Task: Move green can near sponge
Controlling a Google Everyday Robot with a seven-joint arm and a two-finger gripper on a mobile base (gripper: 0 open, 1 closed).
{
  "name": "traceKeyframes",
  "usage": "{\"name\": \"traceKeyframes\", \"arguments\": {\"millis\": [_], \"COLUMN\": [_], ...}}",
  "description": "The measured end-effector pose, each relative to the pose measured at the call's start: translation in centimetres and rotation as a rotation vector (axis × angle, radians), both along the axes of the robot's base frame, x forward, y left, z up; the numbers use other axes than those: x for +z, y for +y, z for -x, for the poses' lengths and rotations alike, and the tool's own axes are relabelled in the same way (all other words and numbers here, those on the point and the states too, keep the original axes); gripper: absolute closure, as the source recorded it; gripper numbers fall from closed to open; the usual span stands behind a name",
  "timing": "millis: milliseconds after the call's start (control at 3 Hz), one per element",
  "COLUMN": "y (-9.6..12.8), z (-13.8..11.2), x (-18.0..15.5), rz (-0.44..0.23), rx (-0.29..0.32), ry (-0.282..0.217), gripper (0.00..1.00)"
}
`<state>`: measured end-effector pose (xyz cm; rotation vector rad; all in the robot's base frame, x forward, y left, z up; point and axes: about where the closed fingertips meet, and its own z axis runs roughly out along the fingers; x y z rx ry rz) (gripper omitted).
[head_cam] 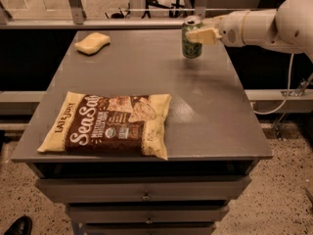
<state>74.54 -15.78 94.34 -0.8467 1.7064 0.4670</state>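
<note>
The green can (191,45) is at the far right of the grey table (210,106), tilted slightly. My gripper (199,34) reaches in from the right on a white arm, and its pale fingers (203,35) are closed across the can's upper part. The can's base is at or just above the tabletop. The pale yellow sponge (92,43) lies at the far left corner of the table, well to the left of the can.
A large brown and yellow chip bag (110,124) lies flat at the front left of the table. Drawers (144,195) sit under the tabletop. A rail and metal posts (73,4) run behind the far edge. A cable (288,77) hangs at the right.
</note>
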Motion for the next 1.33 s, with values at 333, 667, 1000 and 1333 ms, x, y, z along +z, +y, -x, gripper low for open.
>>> {"name": "traceKeyframes", "arguments": {"millis": [333, 667, 1000, 1333], "y": [1.7, 1.7, 5.0, 8.6], "z": [-0.2, -0.2, -2.6, -5.0], "x": [2.0, 2.0, 1.5, 1.0], "rz": [-0.047, -0.047, -0.056, -0.069], "rx": [0.028, 0.028, 0.06, 0.09], "ry": [-0.037, -0.037, -0.051, -0.058], "gripper": [1.0, 1.0, 1.0, 1.0]}}
